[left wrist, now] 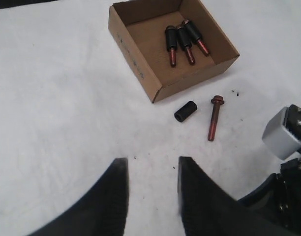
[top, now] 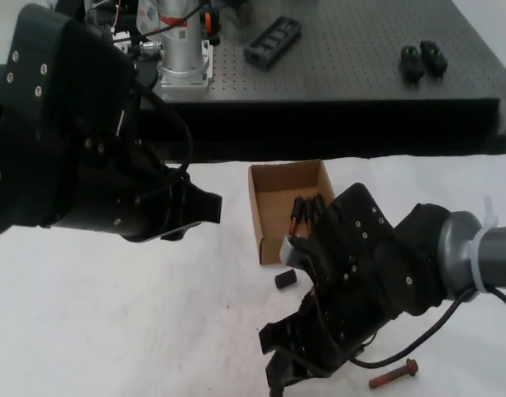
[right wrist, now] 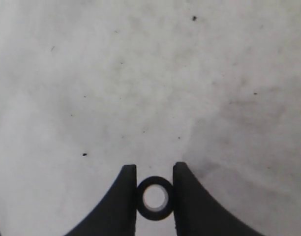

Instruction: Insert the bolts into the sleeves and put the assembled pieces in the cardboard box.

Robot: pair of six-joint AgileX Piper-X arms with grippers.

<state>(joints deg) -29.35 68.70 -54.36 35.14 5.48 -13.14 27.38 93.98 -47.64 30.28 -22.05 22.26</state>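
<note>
Right gripper (right wrist: 154, 169) clamped on a short black cylindrical sleeve (right wrist: 154, 214).
The left gripper (left wrist: 153, 162) is held partly open and empty above the white cloth (left wrist: 67, 98).

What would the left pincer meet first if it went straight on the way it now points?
Most likely the white cloth ahead of the left pincer; the loose sleeve lies farther on and aside, though depth is unclear.

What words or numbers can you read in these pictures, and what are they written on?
No text can be read.
On the outer wall of the cardboard box: faint marks, too blurred to read.
On the silver cylinder: what looks like a label, too small to read.
</note>
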